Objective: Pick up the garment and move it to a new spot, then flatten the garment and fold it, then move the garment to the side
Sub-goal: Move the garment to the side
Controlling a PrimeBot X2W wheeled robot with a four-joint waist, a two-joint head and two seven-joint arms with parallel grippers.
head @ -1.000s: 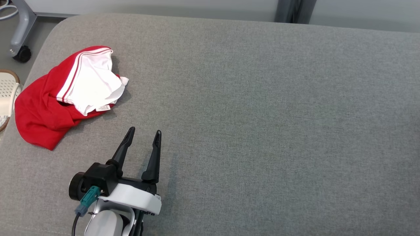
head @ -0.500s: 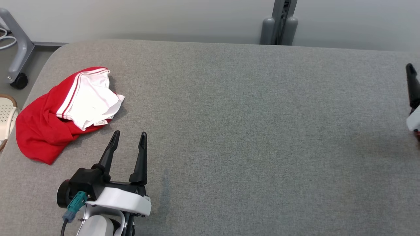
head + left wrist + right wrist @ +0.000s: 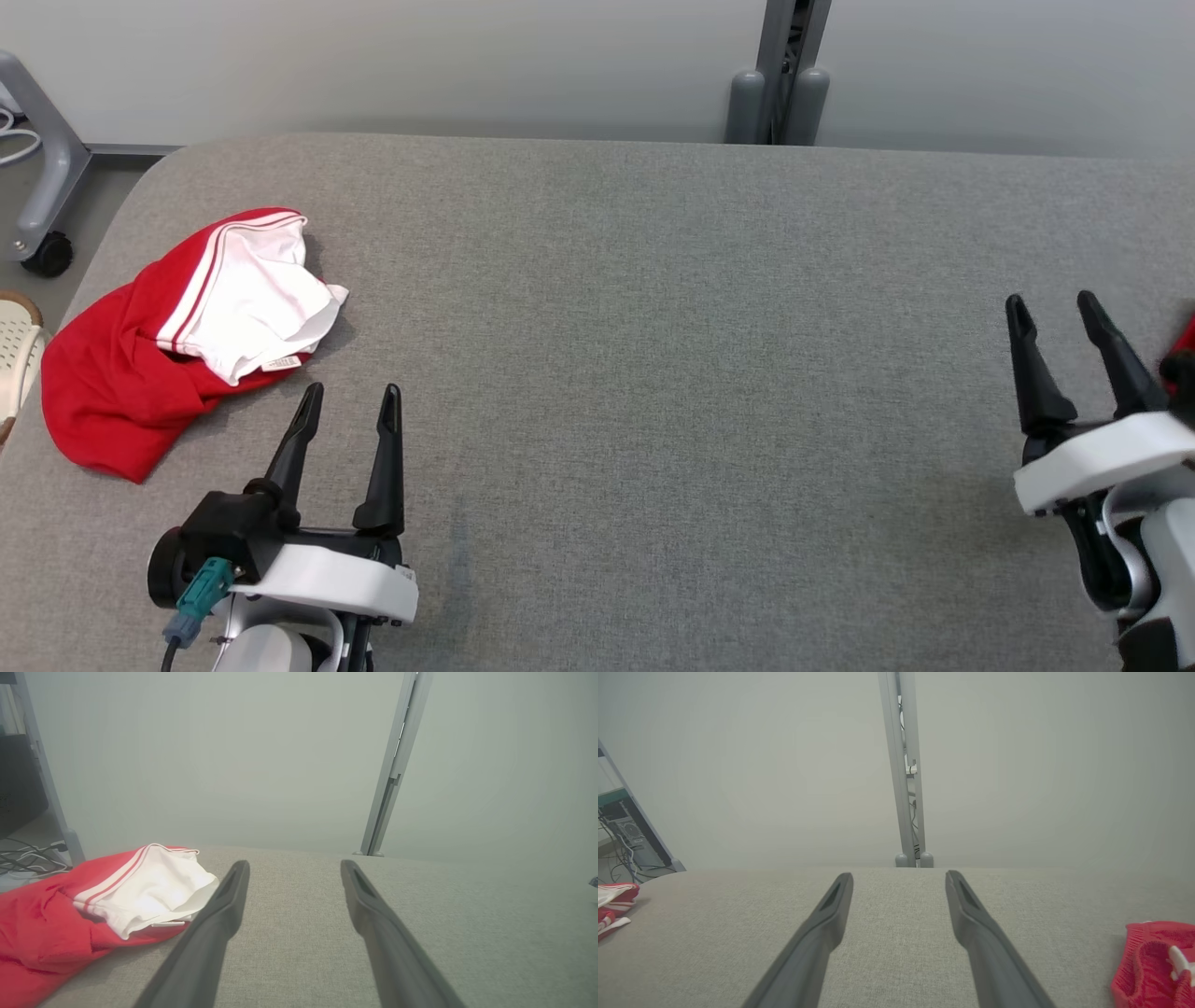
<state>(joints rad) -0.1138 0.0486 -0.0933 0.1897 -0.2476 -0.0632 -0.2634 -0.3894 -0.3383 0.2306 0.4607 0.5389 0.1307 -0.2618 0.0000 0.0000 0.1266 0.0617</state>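
**Operator:** Report status, left to right.

**Technician:** A pale perforated basket (image 3: 17, 345) sits off the left edge of the grey padded surface (image 3: 653, 373). The garment (image 3: 121, 383) is red with a white inner layer turned out. It lies crumpled at the left end of the surface, near that edge. The left gripper (image 3: 351, 392) hovers just beside it on the near side, jaws spread wide and holding nothing. The right gripper (image 3: 1052, 303) stands well apart at the right end, also spread wide and empty. A red knitted item (image 3: 1153, 961) lies just to its right.

**Operator:** Step in hand?

**Technician:** Judged to be the move into a raised ready pose before the first pick. Nothing is gripped.

**Operator:** Failure modes?

**Technician:**
1. A pinch on the loose white layer alone may lift a single ply. The garment would then trail and drag instead of clearing the surface.
2. A sweep toward the left could push the fabric over the edge and onto the basket.
3. Fingers driven too low may snag the padded cover.
4. The right gripper, if it reaches sideways, may catch the red knitted item by mistake, since its colour is similar.
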